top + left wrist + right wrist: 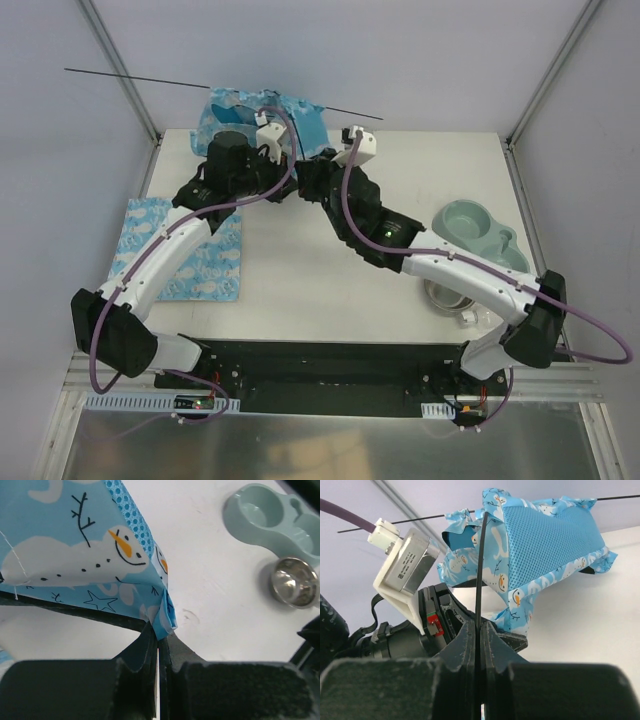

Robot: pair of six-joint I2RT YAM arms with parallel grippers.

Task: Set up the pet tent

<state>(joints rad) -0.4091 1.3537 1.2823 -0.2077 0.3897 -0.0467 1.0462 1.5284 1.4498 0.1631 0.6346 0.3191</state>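
Both arms reach forward from the near edge and converge at the far side of the surface (330, 290), left of centre.

The left arm (170, 250) runs diagonally inward over the flat printed mat (190, 255), with its wrist bent towards the pet tent (255, 112). Its jaws are closed tight on a low, folded corner of the tent fabric (165, 620). The pinch is plain in the left wrist view.

The right arm (470, 275) sweeps in from the right, elbow low and forearm angled towards the same spot. Its jaws are together on a thin black pole (481, 570). This pole rises between them and curves up into the tent (540, 555).

The tent sits bunched at the far edge, uncollapsed only in part, with a blue mesh panel facing the right wrist camera. A second pole (130, 78) juts out well past the fabric on both sides.

The print shows snowmen and outlined stars (95, 600), with no lettering. The left arm's camera module (407, 565) carries a printed label, too small to read.

A pale green double feeder (480, 235) lies at the right of the surface. A steel bowl (295, 582) sits just beside it.
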